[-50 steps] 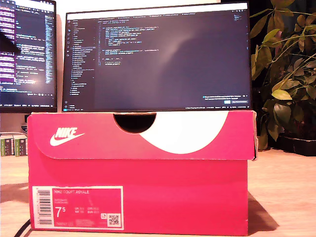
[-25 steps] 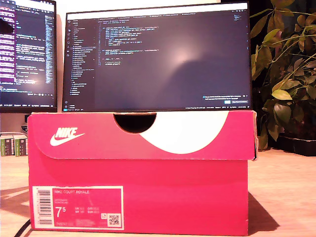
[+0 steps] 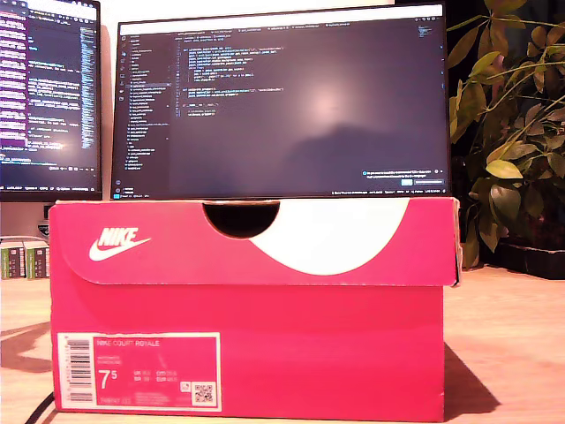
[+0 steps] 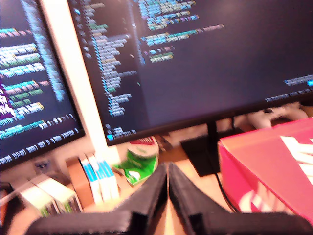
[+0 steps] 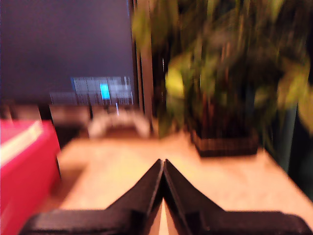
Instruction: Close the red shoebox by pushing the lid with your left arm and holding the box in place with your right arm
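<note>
Already the red shoebox sits on the counter with its lid down over the rim, so what remains, I judge, is a gentle downward press while the other arm steadies a side (no shoving sideways). My first hand and my second hand are both clenched, empty, beside the box with open counter around them.

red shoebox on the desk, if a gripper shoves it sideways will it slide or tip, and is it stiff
The red shoebox would probably slide rather than tip: it sits wide and low on the smooth wooden desk. The cardboard likely flexes a little, since the lid overhangs at one corner. Weight is unclear; its contents are hidden.
</note>
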Robot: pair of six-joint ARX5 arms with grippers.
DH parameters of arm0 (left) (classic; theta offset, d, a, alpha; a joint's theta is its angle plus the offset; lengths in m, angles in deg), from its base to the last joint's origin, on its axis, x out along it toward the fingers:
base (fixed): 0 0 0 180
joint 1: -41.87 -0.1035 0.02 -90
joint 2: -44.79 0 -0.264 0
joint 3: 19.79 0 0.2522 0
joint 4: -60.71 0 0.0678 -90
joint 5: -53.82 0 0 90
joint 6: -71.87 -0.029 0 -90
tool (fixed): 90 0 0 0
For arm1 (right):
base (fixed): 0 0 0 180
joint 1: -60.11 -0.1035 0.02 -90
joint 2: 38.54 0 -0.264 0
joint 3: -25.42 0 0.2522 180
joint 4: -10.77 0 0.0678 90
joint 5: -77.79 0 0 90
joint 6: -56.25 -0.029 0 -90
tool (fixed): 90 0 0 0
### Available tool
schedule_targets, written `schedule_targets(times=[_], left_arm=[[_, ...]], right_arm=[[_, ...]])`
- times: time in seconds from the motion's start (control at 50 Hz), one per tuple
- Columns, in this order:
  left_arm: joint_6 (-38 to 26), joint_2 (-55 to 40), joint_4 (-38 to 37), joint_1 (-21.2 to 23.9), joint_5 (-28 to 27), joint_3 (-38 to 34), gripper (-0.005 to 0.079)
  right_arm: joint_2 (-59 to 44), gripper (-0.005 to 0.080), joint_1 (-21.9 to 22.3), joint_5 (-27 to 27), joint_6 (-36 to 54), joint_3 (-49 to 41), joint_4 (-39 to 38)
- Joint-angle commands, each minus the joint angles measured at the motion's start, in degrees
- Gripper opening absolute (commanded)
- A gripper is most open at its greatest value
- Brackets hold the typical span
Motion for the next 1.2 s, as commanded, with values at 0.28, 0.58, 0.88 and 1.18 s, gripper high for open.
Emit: schedule_targets(times=[0.28,0.58,0.88,1.18], left_arm=[[1.68,-0.15,7.61,-1.46,-0.76,-12.22,-0.0019],[4.55,-0.15,6.93,-1.44,-1.38,-15.89,-0.0019],[5.64,-0.17,2.54,-1.44,-1.90,-15.89,-0.0019],[5.62,-0.17,0.83,-1.44,-1.90,-15.89,-0.0019]], right_arm=[[-0.09,-0.0013,0.04,0.04,3.41,-0.22,1.25],[-0.07,-0.0012,0.04,0.07,3.39,-2.56,3.26],[-0.09,-0.0012,0.04,-0.52,3.37,-2.54,8.31],[-0.09,-0.0012,0.04,-0.52,3.37,-2.54,14.47]])
